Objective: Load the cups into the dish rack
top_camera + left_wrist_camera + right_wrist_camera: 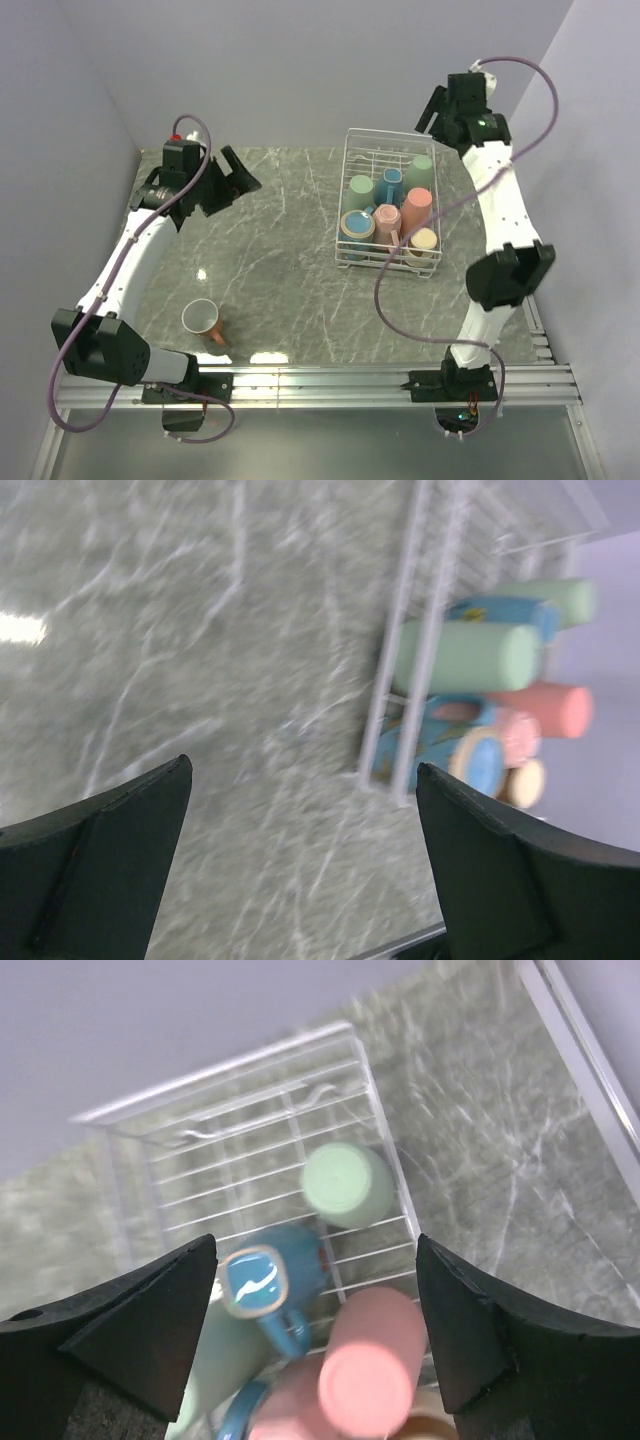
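Showing one orange cup (204,321) standing upright on the table (280,250) near the left base, mouth up. Remaining cups (361,186) in the dish rack (385,150), long side near-to-far. Left gripper (303,770), right gripper (316,1243) spread apart, empty.

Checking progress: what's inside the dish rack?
About seven cups crowd the near part of the dish rack; its far strip is bare wire. Whatever lies beneath them is hidden.

Grey-green marbled tabletop (290,250) — pale lilac walls (300,70) around, metal rails (350,380) along near edge.
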Controlling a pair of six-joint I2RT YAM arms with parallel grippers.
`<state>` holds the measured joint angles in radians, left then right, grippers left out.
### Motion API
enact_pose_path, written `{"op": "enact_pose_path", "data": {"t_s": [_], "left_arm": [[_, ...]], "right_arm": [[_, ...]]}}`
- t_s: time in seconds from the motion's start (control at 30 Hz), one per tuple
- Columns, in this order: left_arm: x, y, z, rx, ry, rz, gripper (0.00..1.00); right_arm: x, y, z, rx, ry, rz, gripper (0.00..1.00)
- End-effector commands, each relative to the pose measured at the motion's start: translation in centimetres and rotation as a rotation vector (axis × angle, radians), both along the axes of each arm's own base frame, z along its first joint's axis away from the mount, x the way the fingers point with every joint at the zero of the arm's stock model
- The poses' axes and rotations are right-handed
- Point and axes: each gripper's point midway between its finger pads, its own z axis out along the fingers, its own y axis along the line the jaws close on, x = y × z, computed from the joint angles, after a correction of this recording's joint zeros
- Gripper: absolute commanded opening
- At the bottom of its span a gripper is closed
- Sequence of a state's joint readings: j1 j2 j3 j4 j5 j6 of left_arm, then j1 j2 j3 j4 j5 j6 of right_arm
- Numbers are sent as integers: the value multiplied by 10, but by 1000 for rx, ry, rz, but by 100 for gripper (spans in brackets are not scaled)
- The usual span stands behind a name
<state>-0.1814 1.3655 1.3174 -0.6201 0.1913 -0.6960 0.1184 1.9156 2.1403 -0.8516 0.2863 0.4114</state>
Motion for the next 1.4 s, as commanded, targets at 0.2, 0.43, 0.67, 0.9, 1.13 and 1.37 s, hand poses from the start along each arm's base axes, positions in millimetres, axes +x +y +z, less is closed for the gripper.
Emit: {"op": "enact_pose_path", "data": {"t_s": [0.2,0.43,0.67,0.9,1.13,1.37], "left_arm": [[32,-13,140,-115,-345,8,99],[43,18,156,-25,-318,185,99],[11,48,113,144,-199,240,99],[-46,55,33,181,38,218,99],[-103,61,-28,167,223,249,99],[-143,48,-82,121,397,183,98]], "right_arm": [[-87,144,93,317,-279,558,87],[-163,255,64,366,-172,975,88],[-178,276,39,317,-96,1024,88],[-174,275,40,310,-110,1012,88],[-178,279,29,345,-83,1013,87],[-180,273,23,330,-78,995,86]]}}
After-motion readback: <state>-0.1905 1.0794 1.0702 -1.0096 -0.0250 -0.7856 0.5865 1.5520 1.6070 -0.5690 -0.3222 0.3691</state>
